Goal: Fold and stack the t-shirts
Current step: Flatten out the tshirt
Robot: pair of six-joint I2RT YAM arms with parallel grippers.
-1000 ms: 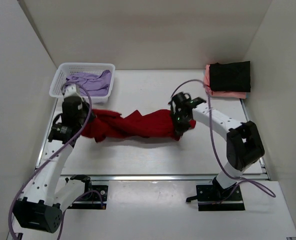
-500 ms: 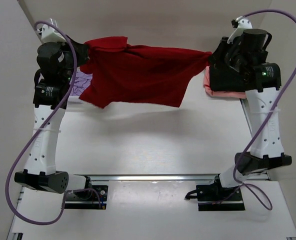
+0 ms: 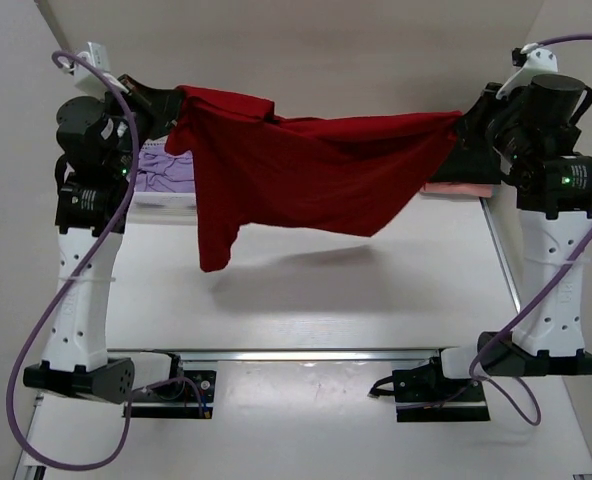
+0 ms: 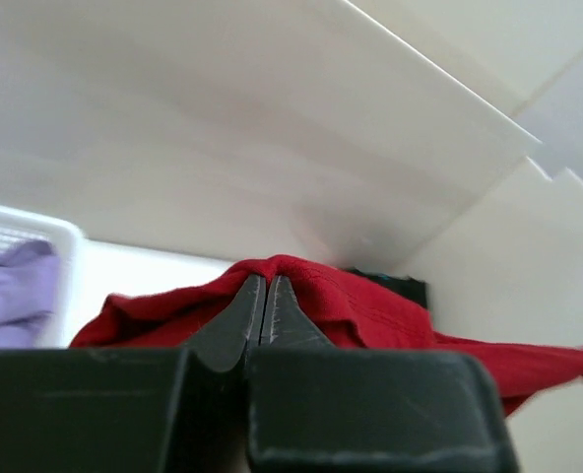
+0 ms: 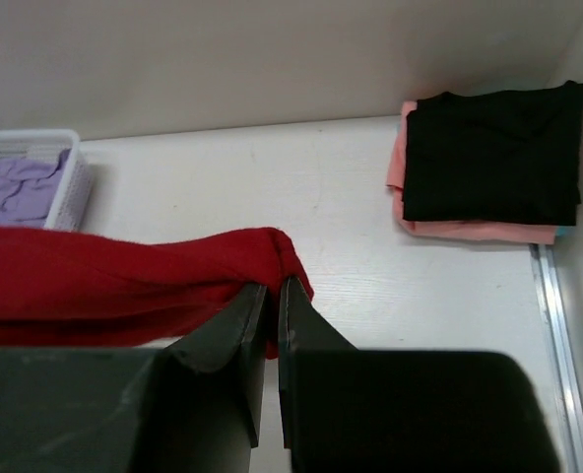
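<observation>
A bright red t-shirt hangs stretched in the air between both arms, high above the table. My left gripper is shut on its left end; the cloth shows in the left wrist view over the closed fingertips. My right gripper is shut on its right end, seen in the right wrist view. A sleeve dangles at lower left. A folded black t-shirt lies on a folded salmon pink one at the back right. A pale lavender t-shirt lies in the basket.
A white mesh basket stands at the back left of the table. White walls enclose the table on three sides. A metal rail runs along the near edge by the arm bases.
Both arms lifted the red t-shirt off the table and pulled it apart. In the last half second they spread wider, the shirt opened out and one sleeve dropped lower.
</observation>
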